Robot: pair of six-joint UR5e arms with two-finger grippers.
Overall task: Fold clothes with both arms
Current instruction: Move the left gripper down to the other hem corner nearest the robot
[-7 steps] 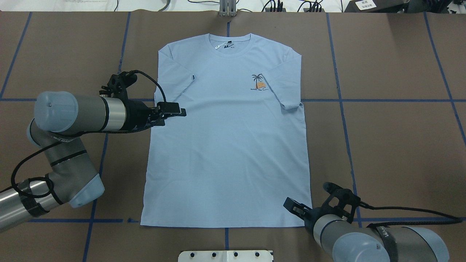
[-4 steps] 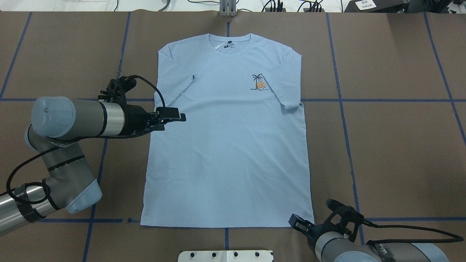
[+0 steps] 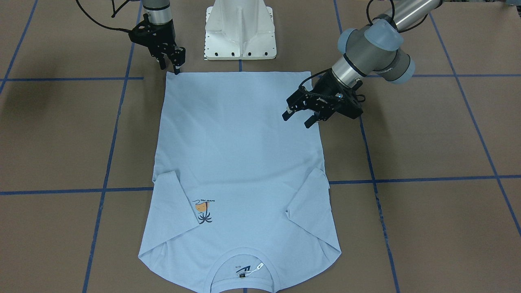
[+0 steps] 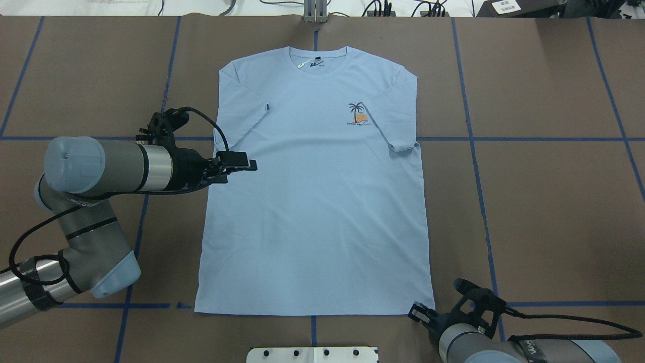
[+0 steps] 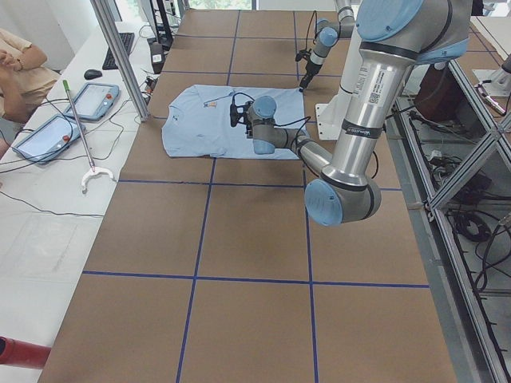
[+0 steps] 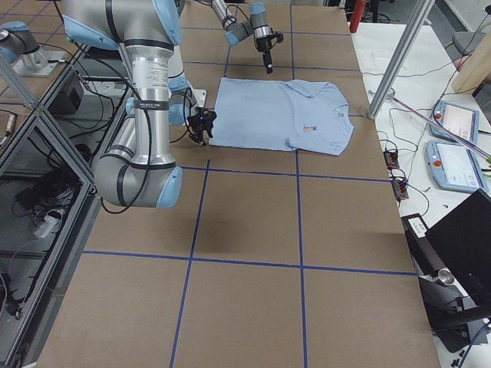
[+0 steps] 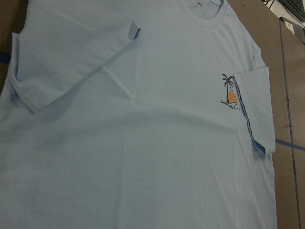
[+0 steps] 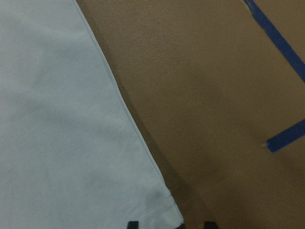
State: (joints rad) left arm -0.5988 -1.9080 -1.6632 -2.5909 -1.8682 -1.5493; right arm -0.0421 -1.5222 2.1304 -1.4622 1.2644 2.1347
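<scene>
The light blue T-shirt [image 4: 312,201] lies flat, chest up, on the brown table, collar away from the robot and both sleeves folded inward. The palm-and-sun print [image 4: 359,114] shows partly beside the folded sleeve. My left gripper [image 3: 297,118] is open and empty, hovering over the shirt's side edge below the sleeve; its wrist view shows the shirt [image 7: 143,143] and some of the table. My right gripper [image 3: 173,67] is open at the hem corner nearest the robot. In the right wrist view its fingertips [image 8: 133,224] stand on either side of that corner of the shirt [image 8: 57,143].
The white pedestal base [image 3: 240,32] stands just behind the hem. Blue tape lines [image 4: 529,138] cross the table. Cables and plugs [image 4: 383,7] lie along the far edge. A metal post [image 5: 120,56] and tablets [image 5: 96,100] stand beyond the table's end.
My right gripper has drawn back toward the robot and now sits at the hem corner. My left gripper has shifted slightly toward the hem along the shirt's edge. The shirt has not moved.
</scene>
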